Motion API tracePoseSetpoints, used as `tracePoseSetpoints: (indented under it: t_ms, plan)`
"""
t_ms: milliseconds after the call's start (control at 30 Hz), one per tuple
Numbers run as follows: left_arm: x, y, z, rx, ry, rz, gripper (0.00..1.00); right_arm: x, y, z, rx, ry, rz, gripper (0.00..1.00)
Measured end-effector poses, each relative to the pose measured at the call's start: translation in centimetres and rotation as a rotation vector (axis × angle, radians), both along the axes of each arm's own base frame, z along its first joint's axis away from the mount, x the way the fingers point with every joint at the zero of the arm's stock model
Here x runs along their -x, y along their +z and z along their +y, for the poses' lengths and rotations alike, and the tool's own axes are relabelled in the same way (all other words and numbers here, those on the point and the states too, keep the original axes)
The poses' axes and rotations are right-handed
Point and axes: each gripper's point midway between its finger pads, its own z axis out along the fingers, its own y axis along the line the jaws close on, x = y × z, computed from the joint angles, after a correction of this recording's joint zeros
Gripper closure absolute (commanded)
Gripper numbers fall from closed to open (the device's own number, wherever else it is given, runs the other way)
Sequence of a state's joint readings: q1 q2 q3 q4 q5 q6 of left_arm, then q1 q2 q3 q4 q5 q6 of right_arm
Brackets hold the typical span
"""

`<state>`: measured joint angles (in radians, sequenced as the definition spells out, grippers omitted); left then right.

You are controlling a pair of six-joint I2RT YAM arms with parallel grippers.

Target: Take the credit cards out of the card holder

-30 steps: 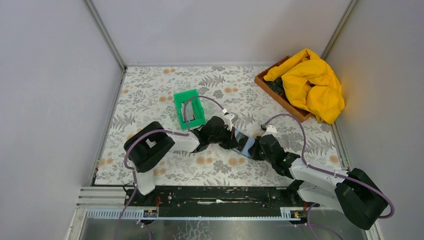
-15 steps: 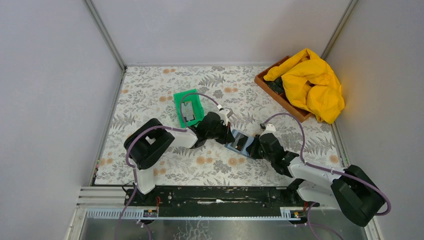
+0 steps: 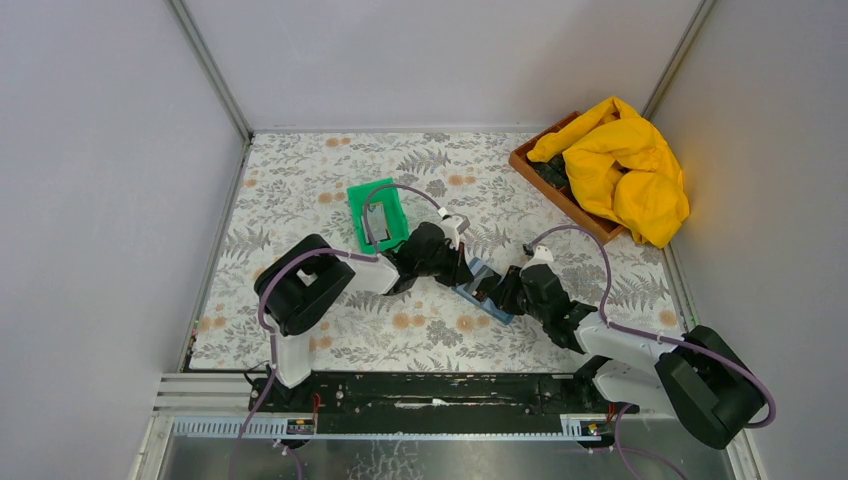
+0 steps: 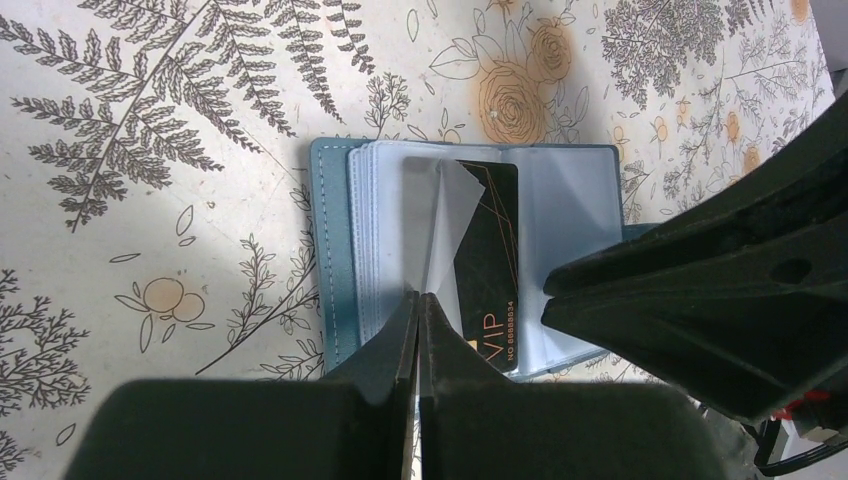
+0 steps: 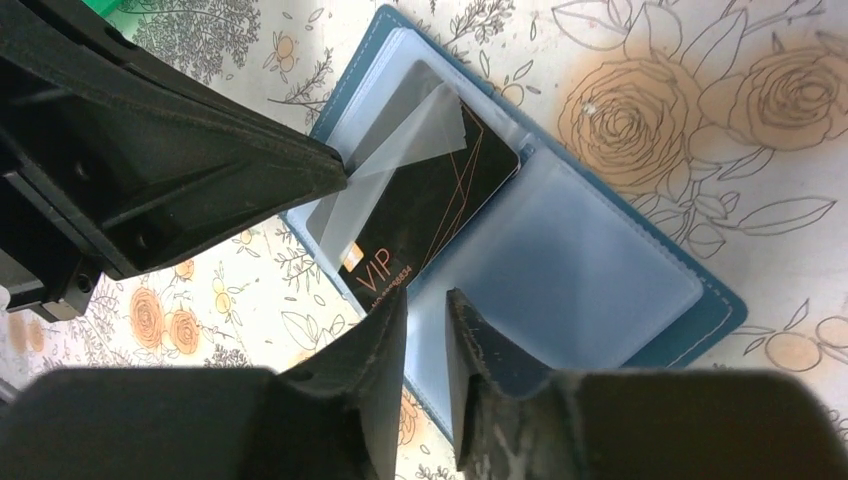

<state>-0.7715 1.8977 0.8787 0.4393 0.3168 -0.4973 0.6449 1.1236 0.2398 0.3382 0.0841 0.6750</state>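
Card holder [image 5: 640, 290] lies open, card [image 5: 420, 210] pointing VIP-end at barely-parted right gripper [image 5: 427, 300]; left gripper [image 4: 418, 298] pinches sleeve [image 4: 445, 220].

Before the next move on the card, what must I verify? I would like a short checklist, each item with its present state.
1. The card holder lies open and flat on the table: ok.
2. The left gripper is shut on the clear sleeve flap, holding it raised: ok.
3. The black VIP card is exposed under the flap: ok.
4. The right gripper has the card's edge between its jaws: not ok; they stand slightly apart, with the card beside them.
5. More cards sit behind this one: cannot tell.
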Motion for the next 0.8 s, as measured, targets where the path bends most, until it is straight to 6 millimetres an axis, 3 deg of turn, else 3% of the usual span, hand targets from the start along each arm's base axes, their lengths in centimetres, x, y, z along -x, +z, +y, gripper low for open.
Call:
tracePoseSetpoints:
  t_ms: [367,600,800]
  plan:
    - [0.9,-0.1,0.3,0.001,0.032,0.02,1.0,-0.9,0.2,0.0,-0.039,-0.026,-0.006,0.48]
    - [3.6,-0.4,-0.6,-0.008,0.027,0.012,1.0,-1.3,0.0,0.7,-0.082,-0.003,-0.016,0.51]
    - [4.1,-0.5,-0.9,0.018,0.035,0.026,1.0,-1.8,-0.1,1.0,-0.107,0.003,-0.029,0.58]
